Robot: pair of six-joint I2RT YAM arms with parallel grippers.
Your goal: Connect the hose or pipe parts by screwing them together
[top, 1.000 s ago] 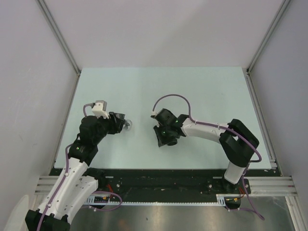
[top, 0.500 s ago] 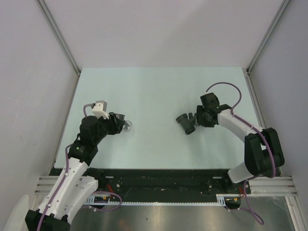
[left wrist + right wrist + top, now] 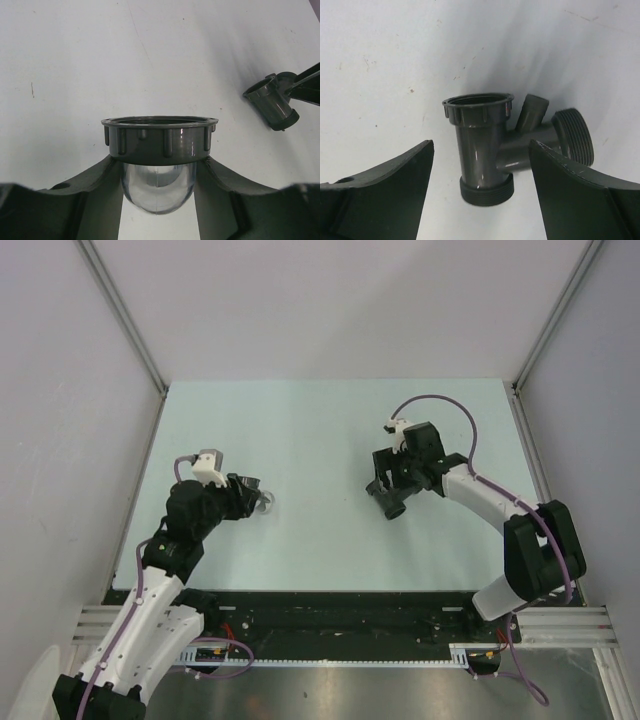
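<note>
Plainly, the chief risk lies with the right jaws, which stand wide apart and hold nothing, straddling the dark grey T-shaped pipe fitting [image 3: 490, 155] that lies loose on the surface [image 3: 300, 420] at about 3 o'clock from its middle. If they close off-centre on that round barrel, it may roll or squirt out, and the small side branch at 1 o'clock on the fitting could catch a finger and twist the part. The left jaws are clamped around a clear domed piece [image 3: 157, 192] just under the ribbed ring nut [image 3: 160, 140], held off the surface at about 9 o'clock, well apart from the fitting. The nut seems to sit on that piece, not in the grip itself, so it may spin or tip when pressed. Bringing the nut to the threaded end [image 3: 575, 135] with the axes askew would likely cross-thread it. No true container shows; the fitting's open mouth looks empty, and the nut's ring carries only the clear piece.
</note>
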